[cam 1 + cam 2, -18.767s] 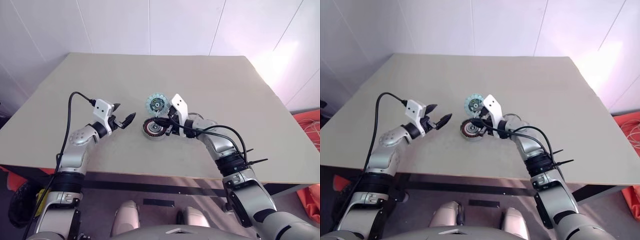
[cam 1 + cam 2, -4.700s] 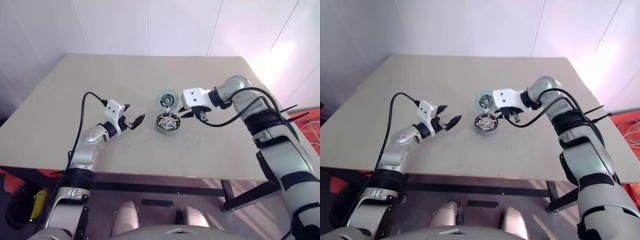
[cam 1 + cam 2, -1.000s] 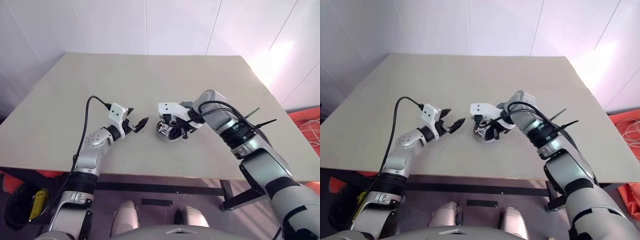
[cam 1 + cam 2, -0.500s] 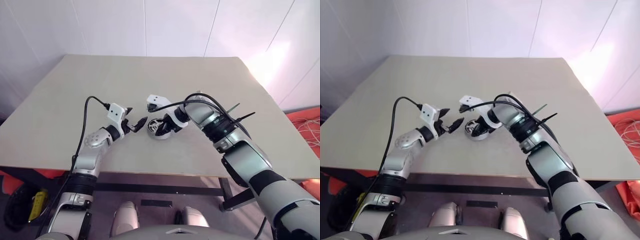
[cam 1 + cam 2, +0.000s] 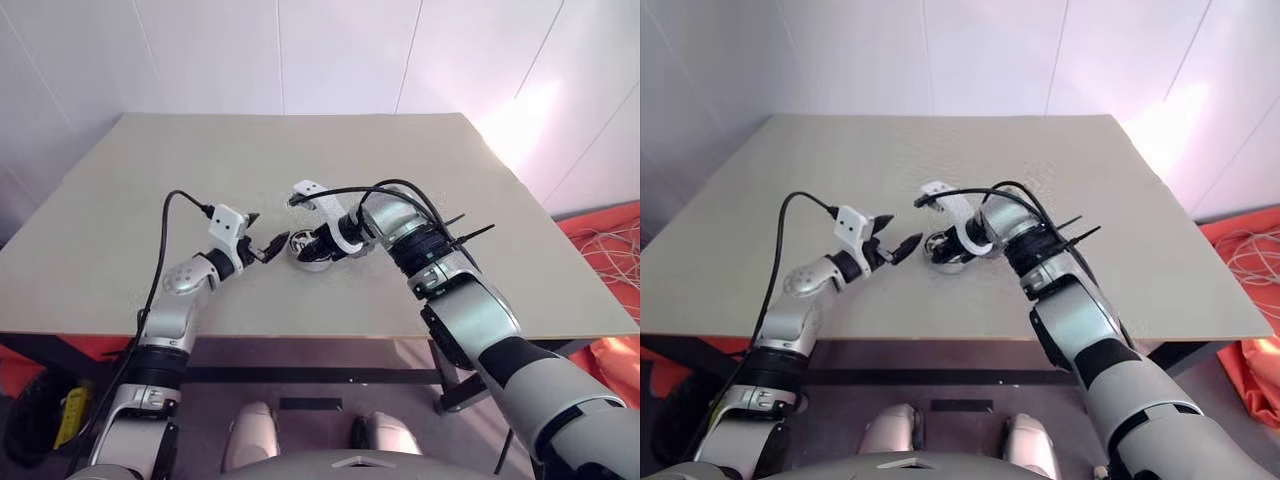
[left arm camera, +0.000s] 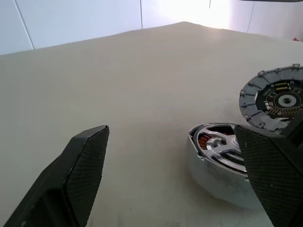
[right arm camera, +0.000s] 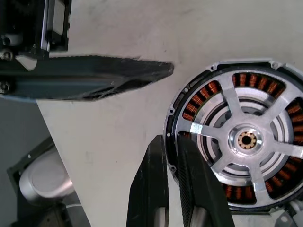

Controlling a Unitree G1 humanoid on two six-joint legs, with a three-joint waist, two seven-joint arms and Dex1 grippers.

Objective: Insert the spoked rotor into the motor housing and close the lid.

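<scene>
The motor housing (image 7: 265, 94) stands on the table with its copper windings showing. The spoked rotor (image 7: 246, 139) lies in its open top, silvery spokes and hub up. My right gripper (image 7: 171, 141) is shut, pointing down, with its fingertips against the housing's rim on the side toward my left gripper. In the head views the right gripper (image 5: 318, 243) is at the housing (image 5: 303, 252). The left gripper (image 5: 262, 245) hangs open and empty just left of the housing, apart from it. The lid (image 6: 274, 101) sits tilted just behind the housing, its segmented face up.
The beige table (image 5: 150, 180) has open surface all round the parts, and its front edge is close below both arms. A black cable (image 5: 175, 215) loops above my left forearm. Orange material (image 5: 600, 250) lies on the floor beyond the right edge.
My right gripper has rolled and swung left across the housing, and its shut tips now point down at the rim nearest the left gripper. The left gripper has stayed put.
</scene>
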